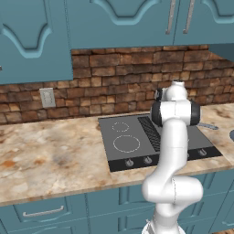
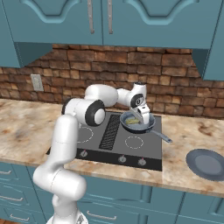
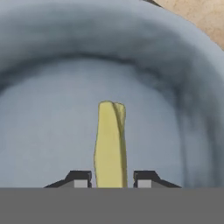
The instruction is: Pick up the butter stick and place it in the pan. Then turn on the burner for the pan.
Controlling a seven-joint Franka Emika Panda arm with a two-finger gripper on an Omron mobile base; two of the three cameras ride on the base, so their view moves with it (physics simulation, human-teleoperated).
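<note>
The butter stick (image 3: 110, 144) lies inside the bowl of the pan (image 3: 52, 131), on its grey-blue floor. In the hand view it runs as a narrow pale yellow strip straight up from between the two finger tips, so its long axis lies across the line of sight and crosswise to the direction in which the fingers part. Each dark tip shows a small gap to the butter's side, so the fingers look slightly spread and just off the block rather than pinching it; whether one of them touches it lower down cannot be told.

In the right base view the end effector (image 2: 143, 117) hangs over the pan (image 2: 148, 127), tilted down into it, with a patch of yellow butter (image 2: 131, 120) on the pan's near left side. The pan sits on the rear right burner of the black cooktop (image 2: 100, 146), its thin silvery handle (image 2: 162, 137) pointing forward and right towards the bench edge.

The placing step seems all but done. The next move probably calls for a straight pull back along the line of sight, away from the pan floor, so the tips do not drag the block. After that the target lies well apart from the pan: the row of knobs (image 2: 122, 159) along the cooktop's front edge, below and nearer the robot. Which knob serves the pan's burner is not readable here.
</note>
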